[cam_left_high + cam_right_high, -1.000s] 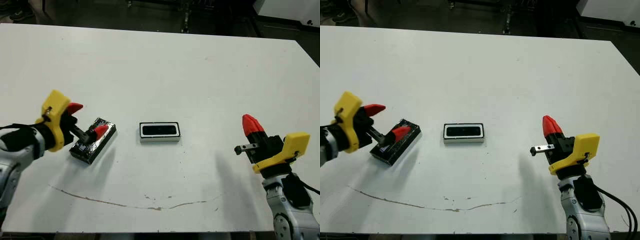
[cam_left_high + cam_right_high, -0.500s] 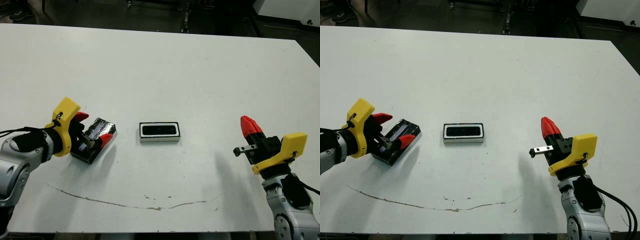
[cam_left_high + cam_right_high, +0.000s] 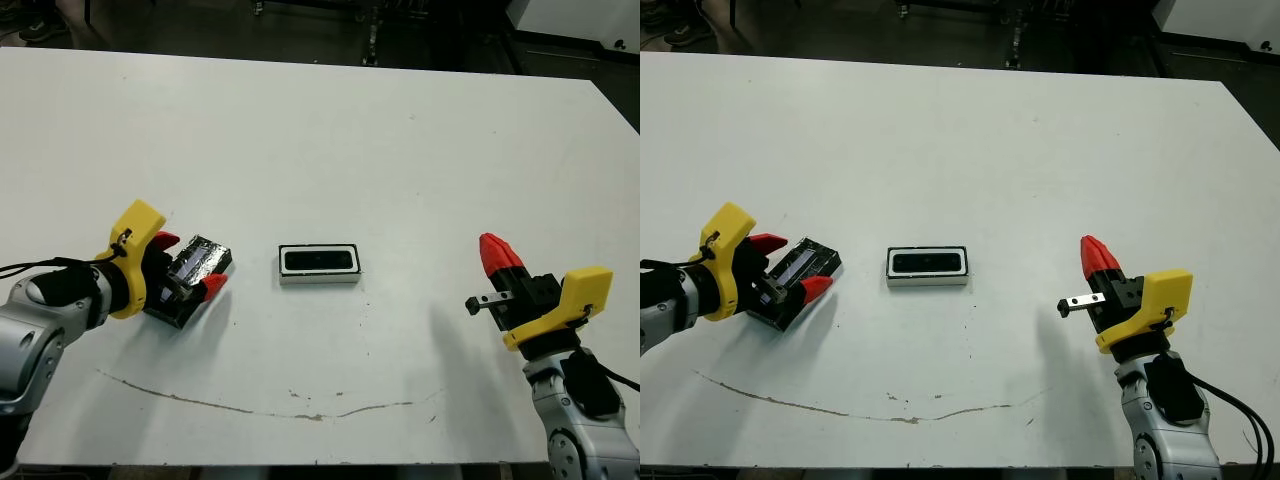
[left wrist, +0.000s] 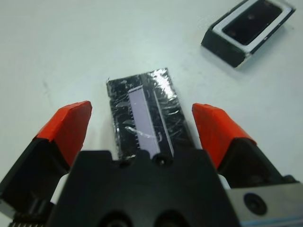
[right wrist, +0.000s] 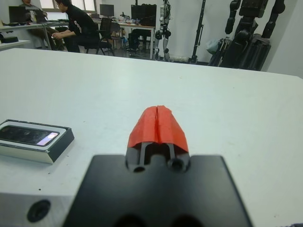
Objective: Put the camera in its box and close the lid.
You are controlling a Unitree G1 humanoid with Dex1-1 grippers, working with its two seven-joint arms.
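One box (image 3: 319, 279), one camera (image 3: 320, 261), one lid (image 4: 163, 101), two grippers, all on a white table (image 3: 330, 140).

Box at mid-table, long axis running 9 to 3 o'clock. Camera lying flat inside, same axis, filling the tray as a dark bar; small pale lit patch on its face in the right wrist view, otherwise hard to make out.

Lid flat at 9 o'clock of the box, near but apart, long axis from 7 to 1 o'clock, pale stripe along its top. Near end hidden behind the left gripper's body.

Left gripper (image 3: 189, 263) spread wide, one finger either side of the lid, gaps showing on both sides, holding nothing.

Right gripper (image 3: 492, 245) at 4 o'clock of the box, well apart, fingers pressed together, holding nothing.
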